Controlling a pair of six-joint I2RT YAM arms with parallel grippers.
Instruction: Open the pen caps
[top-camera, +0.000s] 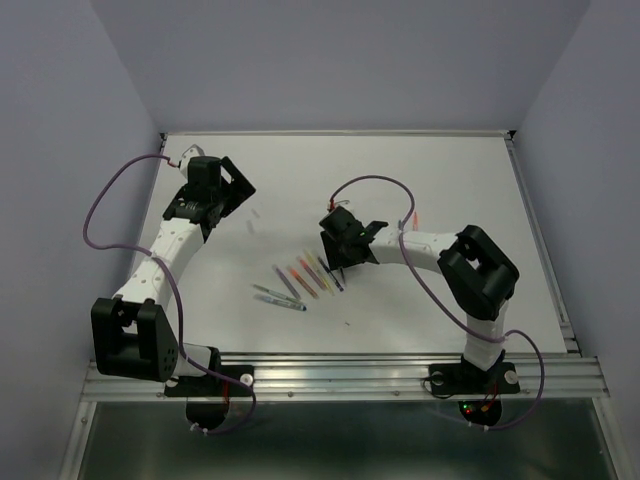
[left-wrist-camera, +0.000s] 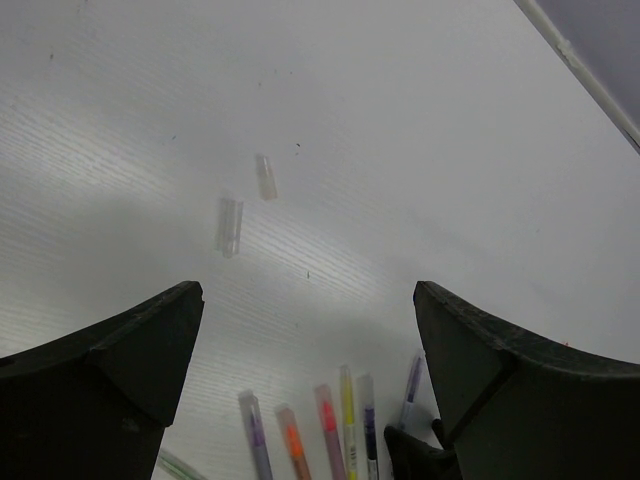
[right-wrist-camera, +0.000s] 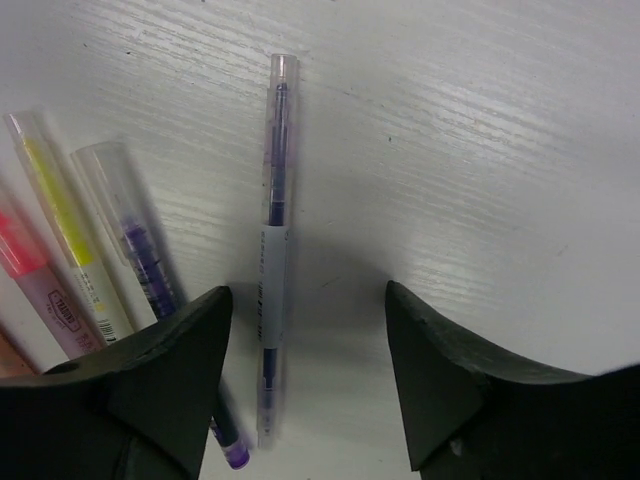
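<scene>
Right gripper (right-wrist-camera: 308, 300) is hanging wide open over a purple pen (right-wrist-camera: 273, 250); left gripper (left-wrist-camera: 308, 290) is gaping open too (two loose clear caps (left-wrist-camera: 229, 226) lying ahead).

The gripper (right-wrist-camera: 305, 300) hangs over the white tabletop (right-wrist-camera: 480, 150) with its jaws wide apart. A clear pen (right-wrist-camera: 273, 250) with purple ink lies between the fingers, touching neither. Beside it lie a purple pen (right-wrist-camera: 140, 255) with a clear cap (right-wrist-camera: 105, 170), a yellow pen (right-wrist-camera: 70, 230) and a pink pen (right-wrist-camera: 35, 275).
</scene>
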